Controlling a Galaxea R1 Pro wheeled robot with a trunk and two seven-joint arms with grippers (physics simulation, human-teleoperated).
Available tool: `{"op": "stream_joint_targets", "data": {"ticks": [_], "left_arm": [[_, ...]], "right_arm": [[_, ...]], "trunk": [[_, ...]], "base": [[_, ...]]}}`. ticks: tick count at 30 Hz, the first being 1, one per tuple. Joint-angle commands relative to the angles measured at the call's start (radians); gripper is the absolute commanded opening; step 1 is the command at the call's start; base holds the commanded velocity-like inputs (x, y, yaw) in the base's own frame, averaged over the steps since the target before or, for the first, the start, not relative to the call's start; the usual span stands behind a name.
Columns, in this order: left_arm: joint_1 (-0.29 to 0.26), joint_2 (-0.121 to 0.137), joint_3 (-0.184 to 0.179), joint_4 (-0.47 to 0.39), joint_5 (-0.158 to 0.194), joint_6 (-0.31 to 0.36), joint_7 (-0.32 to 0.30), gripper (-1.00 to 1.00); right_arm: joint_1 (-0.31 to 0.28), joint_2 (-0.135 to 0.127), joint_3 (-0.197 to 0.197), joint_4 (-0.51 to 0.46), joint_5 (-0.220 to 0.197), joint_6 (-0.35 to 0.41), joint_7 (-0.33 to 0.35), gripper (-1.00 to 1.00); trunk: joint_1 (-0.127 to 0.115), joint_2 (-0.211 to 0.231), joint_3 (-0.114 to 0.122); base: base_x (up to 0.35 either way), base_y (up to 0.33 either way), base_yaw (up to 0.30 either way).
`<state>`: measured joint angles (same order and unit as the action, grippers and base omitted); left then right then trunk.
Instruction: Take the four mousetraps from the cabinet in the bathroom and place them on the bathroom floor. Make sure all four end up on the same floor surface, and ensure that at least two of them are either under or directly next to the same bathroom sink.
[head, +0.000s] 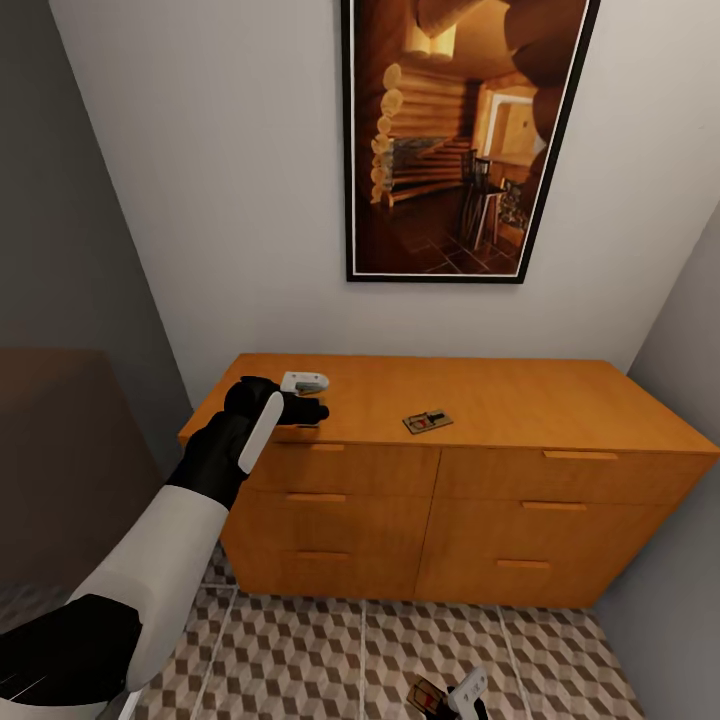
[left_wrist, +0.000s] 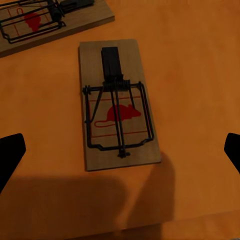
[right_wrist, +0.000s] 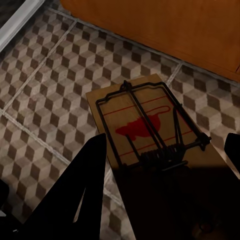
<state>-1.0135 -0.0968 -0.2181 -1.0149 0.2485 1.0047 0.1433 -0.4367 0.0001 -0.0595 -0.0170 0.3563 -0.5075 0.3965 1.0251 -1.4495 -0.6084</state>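
Hovering left hand (left_wrist: 120, 150) apart | mousetrap (left_wrist: 119, 102) lengthwise between fingers | right hand (right_wrist: 165, 165) unclear

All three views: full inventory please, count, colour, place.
cabinet: one, orange-brown, six drawers, against the wall
mousetraps: four seen, brown wood with dark wire; three on the cabinet top, one under the left claw, one close beside it and one further right; one over the floor at the right claw
bathroom floor: brown, beige and white cube-pattern tiles
picture: one, black frame, on the wall above the cabinet
left claw: black, open, over the cabinet-top trap
right claw: black, trap between its fingers; grip unclear
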Motion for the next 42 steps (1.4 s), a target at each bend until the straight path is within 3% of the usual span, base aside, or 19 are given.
{"op": "stream_joint_targets", "data": {"ticks": [1,30,42], "left_arm": [[-0.001,0.000,-0.001,0.000,0.010,0.003,0.010,1.00],[-0.001,-0.003,-0.005,0.009,0.008,0.002,0.010,1.00],[-0.001,-0.003,-0.041,0.009,-0.031,0.002,0.011,1.00]], "right_arm": [[0.000,0.000,-0.006,0.000,0.004,-0.002,0.002,-1.00],[0.000,0.000,-0.006,0.000,0.004,-0.002,0.002,-1.00],[0.000,0.000,-0.006,0.000,0.004,-0.002,0.002,-1.00]], "trunk": [[0.000,-0.001,-0.001],[0.000,-0.001,-0.001],[0.000,-0.001,-0.001]], "base": [[0.002,0.000,0.000],[0.032,0.000,0.000],[0.000,0.000,0.000]]}}
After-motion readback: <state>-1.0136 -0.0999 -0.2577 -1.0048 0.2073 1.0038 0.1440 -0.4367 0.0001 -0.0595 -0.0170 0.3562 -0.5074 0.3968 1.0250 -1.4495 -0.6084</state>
